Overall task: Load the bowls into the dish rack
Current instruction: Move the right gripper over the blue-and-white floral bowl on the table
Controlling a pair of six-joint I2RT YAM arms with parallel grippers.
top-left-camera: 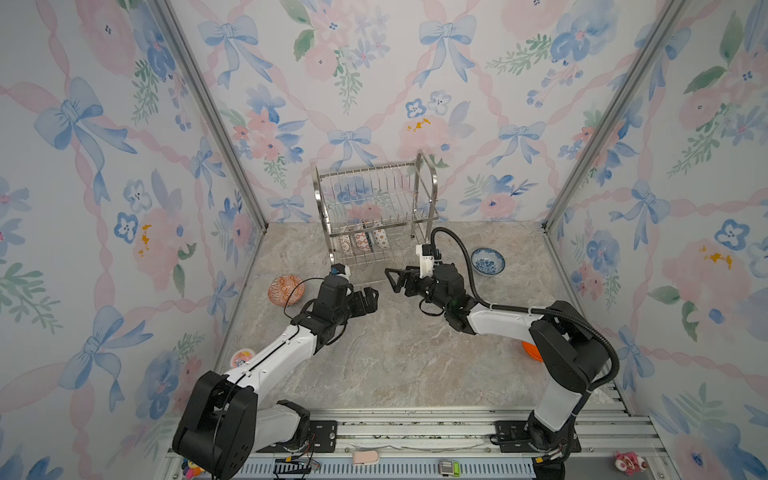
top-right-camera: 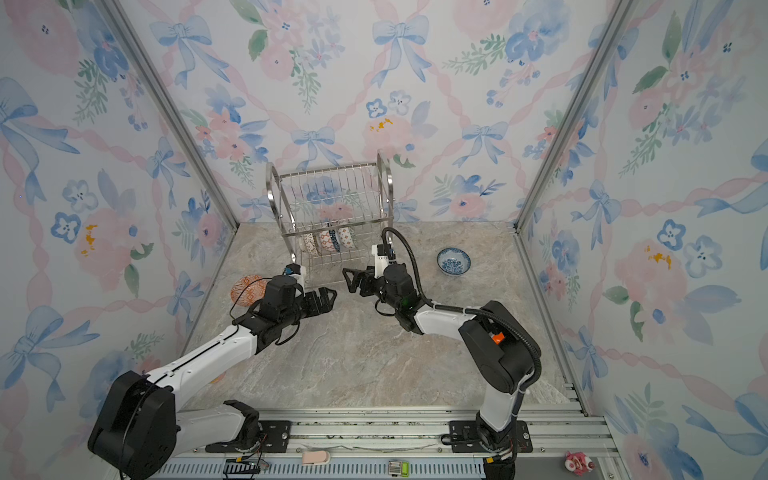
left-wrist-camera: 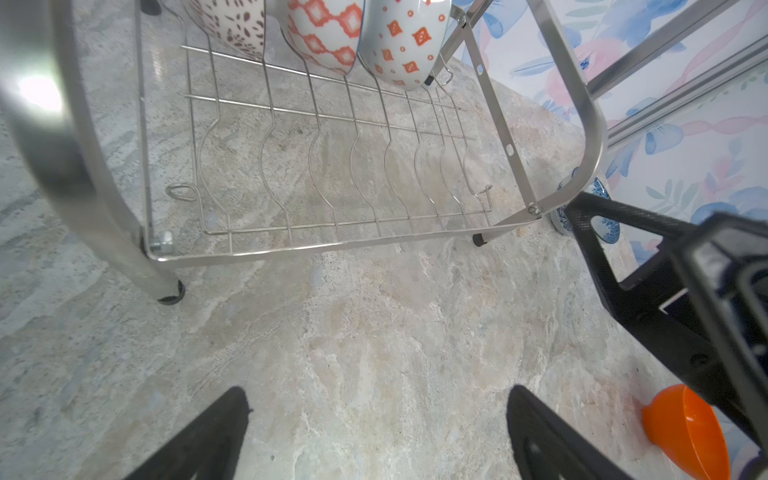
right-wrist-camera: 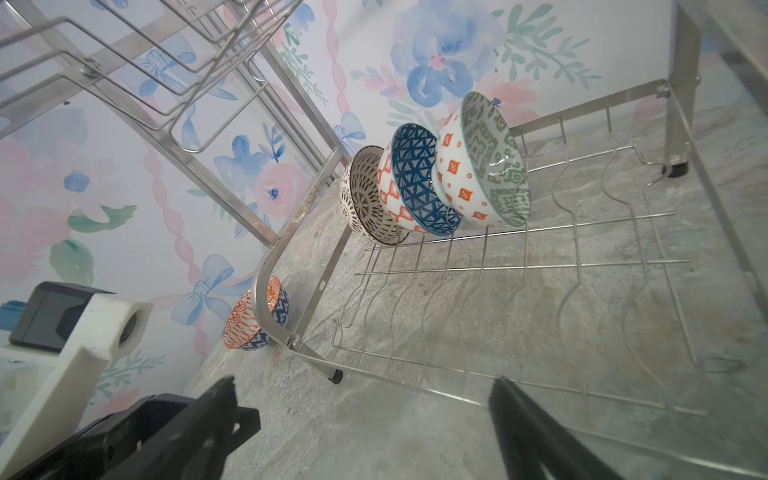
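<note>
Left gripper [top-left-camera: 371,297] and right gripper [top-left-camera: 394,279], both spread wide and empty, face each other just before the dish rack [top-left-camera: 434,187]. Three patterned bowls [right-wrist-camera: 424,183] stand on edge in its lower tier, ahead of the right gripper. An orange-patterned bowl [top-left-camera: 286,290] lies to the left of the left gripper, a blue-white bowl [top-left-camera: 488,261] to the right of the right one.

three bowls [right-wrist-camera: 424,183] edgewise in rack [left-wrist-camera: 579,87]
</note>
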